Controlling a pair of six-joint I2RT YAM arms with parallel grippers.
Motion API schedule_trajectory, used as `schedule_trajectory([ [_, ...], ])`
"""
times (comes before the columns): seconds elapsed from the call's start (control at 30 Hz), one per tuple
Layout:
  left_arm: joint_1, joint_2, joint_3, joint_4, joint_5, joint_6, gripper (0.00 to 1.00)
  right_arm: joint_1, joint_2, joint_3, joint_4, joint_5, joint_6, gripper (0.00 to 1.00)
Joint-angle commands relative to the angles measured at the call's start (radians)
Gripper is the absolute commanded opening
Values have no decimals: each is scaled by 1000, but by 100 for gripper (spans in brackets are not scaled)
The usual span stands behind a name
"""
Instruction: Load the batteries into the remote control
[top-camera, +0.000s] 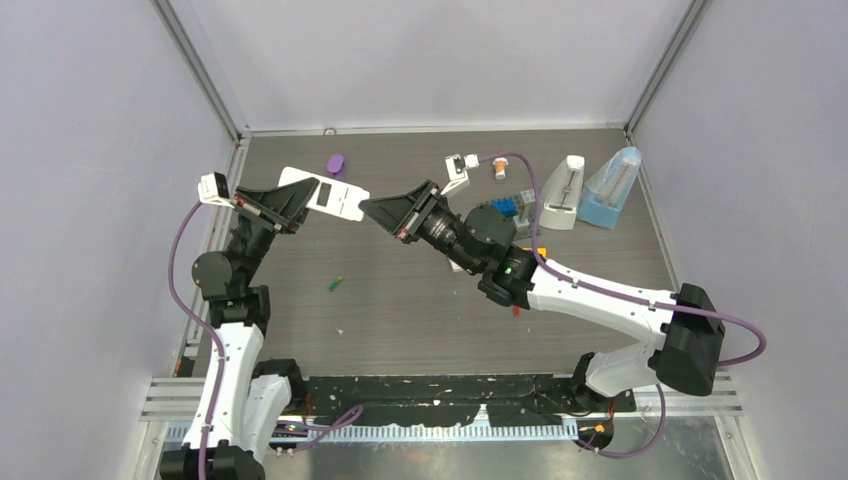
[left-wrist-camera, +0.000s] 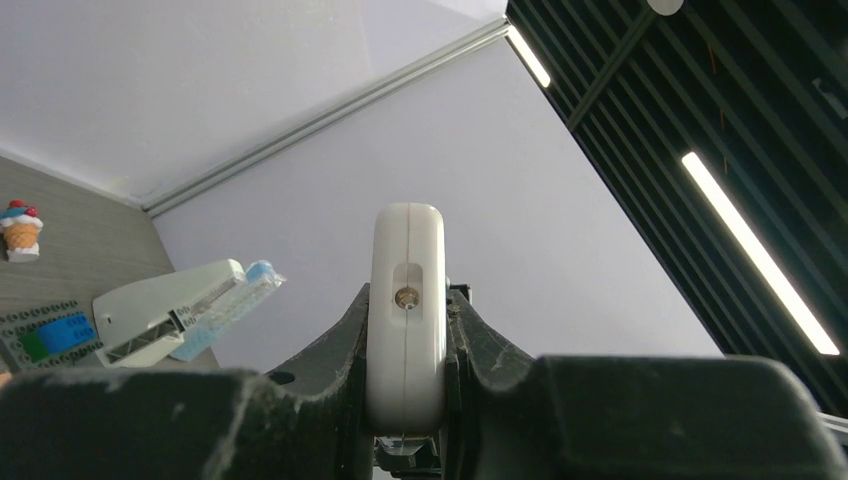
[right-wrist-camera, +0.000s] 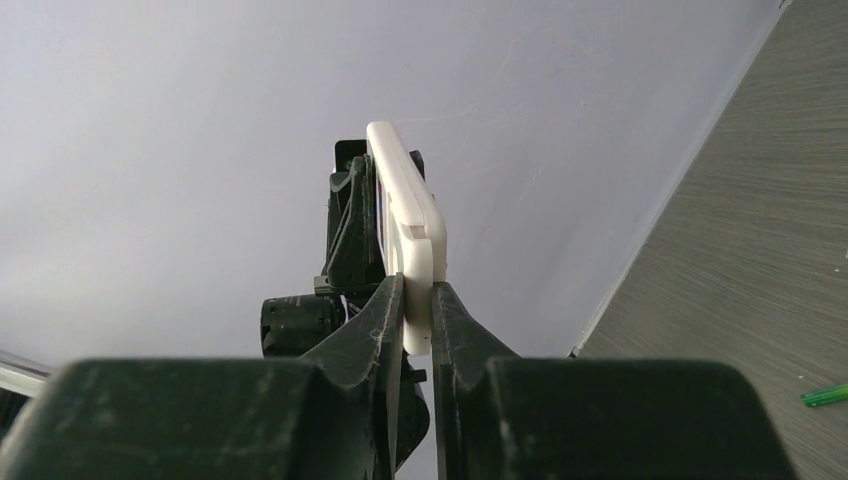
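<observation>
One white remote (top-camera: 335, 196), one green battery (top-camera: 334, 285)

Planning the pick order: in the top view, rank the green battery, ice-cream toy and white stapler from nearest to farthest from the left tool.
1. Green battery: mid-table, toward the bases from the left tool.
2. Ice-cream toy: well to the right, near the back.
3. White stapler: farther right still.
</observation>
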Motion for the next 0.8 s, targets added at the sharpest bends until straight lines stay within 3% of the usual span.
schedule_trajectory([
  [0.0,-37,-46,66,186,115,-113,0,2,91,10,-249,50,-53,19],
  [0.77,-38,-61,70,181,107,-102,0,14,159,147,-555,94,-81,33],
])
